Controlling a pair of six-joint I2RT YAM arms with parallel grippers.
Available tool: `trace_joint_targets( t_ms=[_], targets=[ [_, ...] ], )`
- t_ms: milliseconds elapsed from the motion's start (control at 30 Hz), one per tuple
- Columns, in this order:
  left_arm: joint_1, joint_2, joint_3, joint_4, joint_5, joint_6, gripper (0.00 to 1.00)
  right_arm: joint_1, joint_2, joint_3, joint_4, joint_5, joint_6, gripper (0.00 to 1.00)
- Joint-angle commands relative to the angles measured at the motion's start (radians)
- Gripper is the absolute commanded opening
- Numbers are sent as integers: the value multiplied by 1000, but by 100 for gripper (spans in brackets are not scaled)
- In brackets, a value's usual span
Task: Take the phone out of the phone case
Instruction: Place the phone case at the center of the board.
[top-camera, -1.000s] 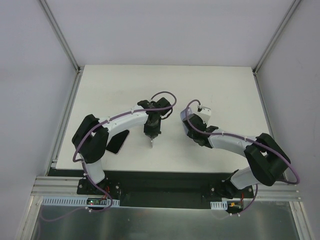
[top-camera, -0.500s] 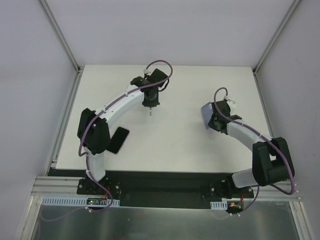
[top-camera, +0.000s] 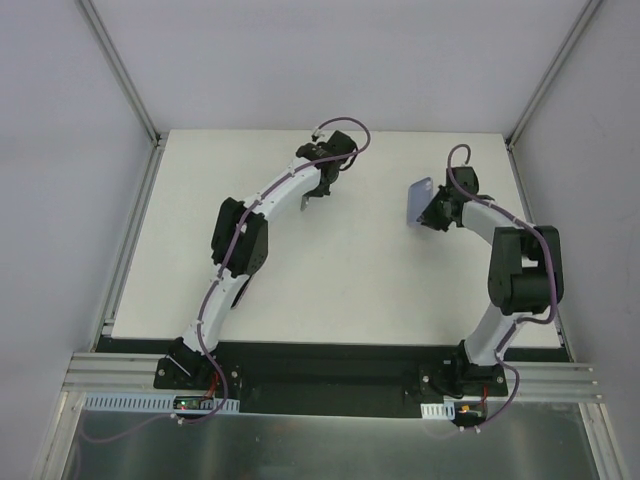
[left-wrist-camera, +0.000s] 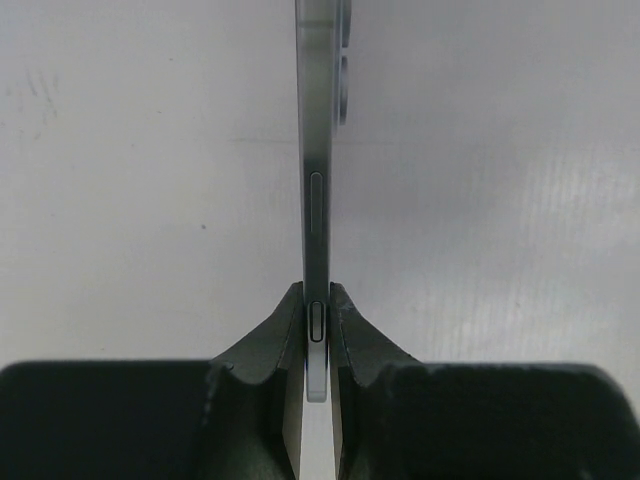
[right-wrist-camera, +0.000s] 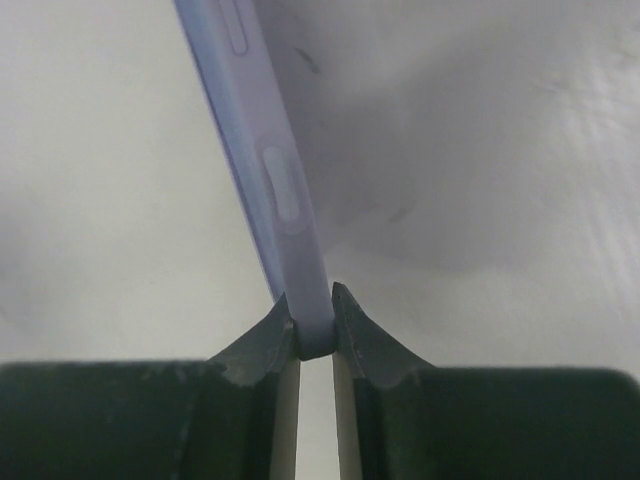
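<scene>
Left wrist: phone (left-wrist-camera: 318, 180) lengthwise outward, clamped in left gripper (left-wrist-camera: 316, 297); case (right-wrist-camera: 262, 160) in right gripper (right-wrist-camera: 311, 302)

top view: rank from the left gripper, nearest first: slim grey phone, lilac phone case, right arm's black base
1. slim grey phone, in the left gripper itself
2. lilac phone case, to its right
3. right arm's black base, near right edge

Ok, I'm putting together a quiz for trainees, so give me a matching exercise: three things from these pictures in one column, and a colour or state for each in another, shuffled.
Things:
1. phone
2. phone case
3. table

Descriptions:
A. white surface
B. lilac, pinched edge-on in the right gripper
C. grey metal edge, pinched in the left gripper

Pairs: 1-C, 2-B, 3-A
</scene>
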Motion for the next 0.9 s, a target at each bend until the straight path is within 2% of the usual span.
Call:
trace_joint_targets(
  t_ms=[0, 200, 233, 300, 333, 400, 467, 567, 600, 667, 700, 733, 800, 867],
  targets=[
    [25, 12, 75, -38, -177, 95, 0, 48, 126, 144, 67, -154, 45, 1],
    [14, 76, 72, -38, -199, 127, 0, 100, 263, 295, 64, -119, 134, 2],
    [14, 81, 71, -38, -193, 127, 0, 101, 269, 298, 63, -106, 142, 6],
    [14, 92, 63, -38, -176, 120, 0, 100, 284, 313, 39, -71, 153, 22],
    [14, 93, 62, -40, -152, 115, 0, 100, 286, 316, 29, -62, 147, 39],
    [14, 90, 51, -38, -118, 103, 0, 100, 274, 313, 0, -30, 135, 52],
    [16, 81, 37, -37, -61, 86, 2, 101, 240, 296, -20, -8, 112, 69],
    [14, 60, 29, -35, 23, 66, 18, 100, 168, 263, -49, 33, 87, 72],
    [14, 45, 26, -35, 40, 60, 31, 100, 146, 234, -55, 38, 79, 73],
    [14, 25, 19, -34, 74, 48, 47, 100, 79, 206, -63, 72, 56, 74],
    [14, 0, 14, -32, 83, 45, 65, 100, 56, 174, -67, 70, 49, 74],
    [14, -15, 0, -27, 92, 40, 73, 101, 33, 157, -69, 69, 41, 74],
    [13, -64, -16, -27, 103, 35, 86, 101, -41, 115, -69, 62, 21, 74],
    [10, -110, -73, -24, 109, 20, 91, 103, -119, 48, -71, 56, 3, 74]
  ],
)
